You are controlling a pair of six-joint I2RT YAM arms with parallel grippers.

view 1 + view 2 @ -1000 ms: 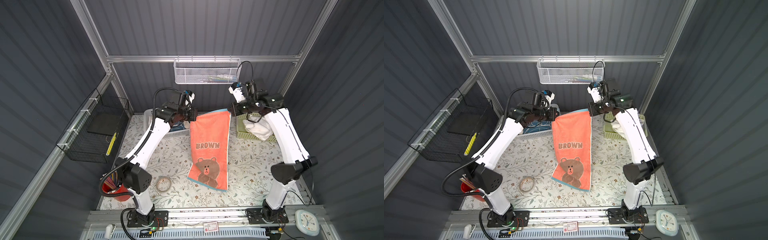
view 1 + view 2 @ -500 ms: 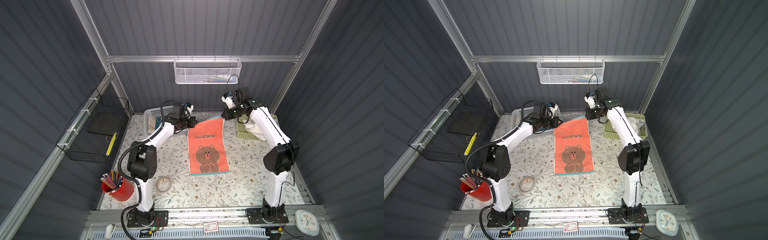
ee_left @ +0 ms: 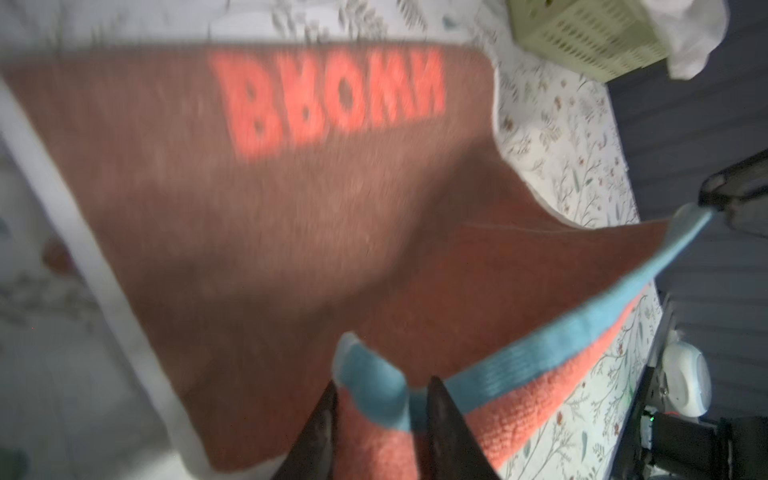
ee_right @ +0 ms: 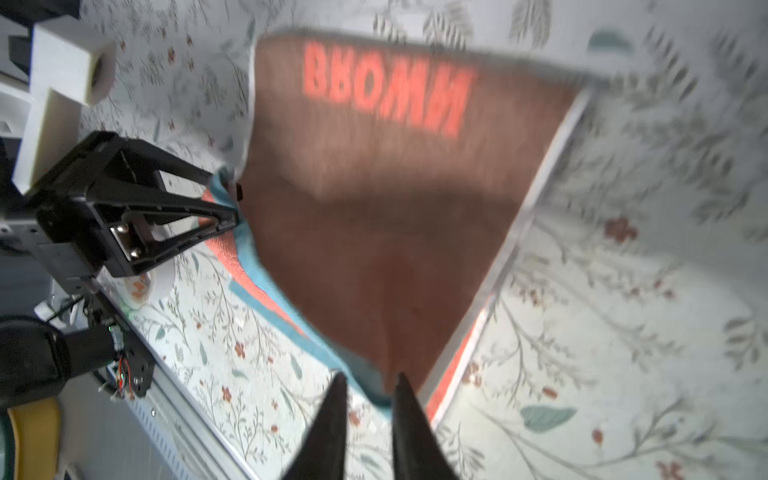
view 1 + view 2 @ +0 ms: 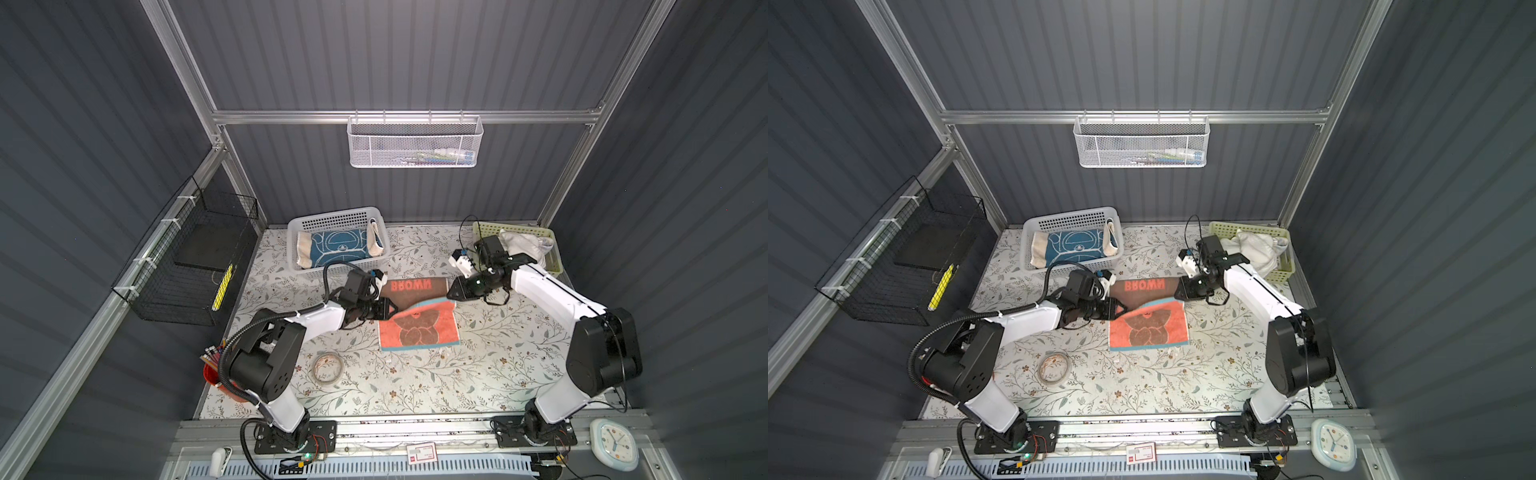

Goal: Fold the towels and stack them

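Orange towel (image 5: 419,332) on desk (image 5: 415,386), near white basket (image 5: 332,216), on its robot-ward side. Far half turned over, brown back with mirrored BROWN facing up. We see left pincer (image 5: 395,308) and right pincer (image 5: 449,293) at turned edge's two corners. Each is slightly parted around its corner; clamped or loose, we cannot tell. Blue towel (image 5: 336,249) lies inside white basket.

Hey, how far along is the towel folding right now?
Done: the blue towel lies folded in the white basket. In hand: the coral towel is half doubled over, one corner at the left claw, one at the right claw. Left: the white towel, crumpled in the green basket.
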